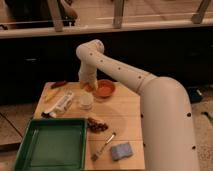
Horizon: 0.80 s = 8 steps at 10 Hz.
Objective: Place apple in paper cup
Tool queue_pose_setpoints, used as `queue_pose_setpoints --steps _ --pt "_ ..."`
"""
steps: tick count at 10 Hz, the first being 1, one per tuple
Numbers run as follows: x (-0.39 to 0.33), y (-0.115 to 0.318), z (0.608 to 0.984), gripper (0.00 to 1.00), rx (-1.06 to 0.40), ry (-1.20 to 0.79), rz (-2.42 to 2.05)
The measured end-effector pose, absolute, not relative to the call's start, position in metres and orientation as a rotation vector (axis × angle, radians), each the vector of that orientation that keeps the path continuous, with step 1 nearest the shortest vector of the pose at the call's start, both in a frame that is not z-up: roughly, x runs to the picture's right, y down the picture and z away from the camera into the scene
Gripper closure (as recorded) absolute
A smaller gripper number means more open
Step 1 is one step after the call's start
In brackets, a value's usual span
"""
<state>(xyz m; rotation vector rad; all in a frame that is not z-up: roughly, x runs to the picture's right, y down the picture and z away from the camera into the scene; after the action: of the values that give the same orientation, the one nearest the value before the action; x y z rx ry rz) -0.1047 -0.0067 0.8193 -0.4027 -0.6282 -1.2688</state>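
My claw (88, 85) hangs well above the far part of the wooden bench (131, 118), at the end of the white arm (125, 75) that reaches in from the right of my view. I cannot tell how the claw is set. A small reddish-orange shape, which I take to be the apple (90, 87), shows right at its tip, but I cannot tell whether the claw has hold of it.

Below the claw, on the side toward the arm's base, sits the orange-brown bowl (105, 89). Below the claw and nearer to me stands the paper cup (86, 100), white and upright, apart from the bowl; the apple is above and slightly behind the cup, not inside it.

To the other side of the claw, near the bench's far corner, lie a dark red object (58, 84) and a yellowish one (52, 95) that I cannot identify. A white wrapped packet (60, 105) lies slantwise next to the cup.

Farther toward me from the claw, past the cup, rests a dark red cluster of small fruits (97, 125). The green tray (52, 143) fills the near corner beside that cluster. A brush (104, 146) and a blue sponge (122, 150) lie at the near edge, well apart from the claw.
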Motion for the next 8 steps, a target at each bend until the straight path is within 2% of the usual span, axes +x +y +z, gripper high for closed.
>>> queue_pose_setpoints --steps 8 --pt "-0.1095 -0.0042 0.8195 0.96 -0.402 -0.654 -1.296"
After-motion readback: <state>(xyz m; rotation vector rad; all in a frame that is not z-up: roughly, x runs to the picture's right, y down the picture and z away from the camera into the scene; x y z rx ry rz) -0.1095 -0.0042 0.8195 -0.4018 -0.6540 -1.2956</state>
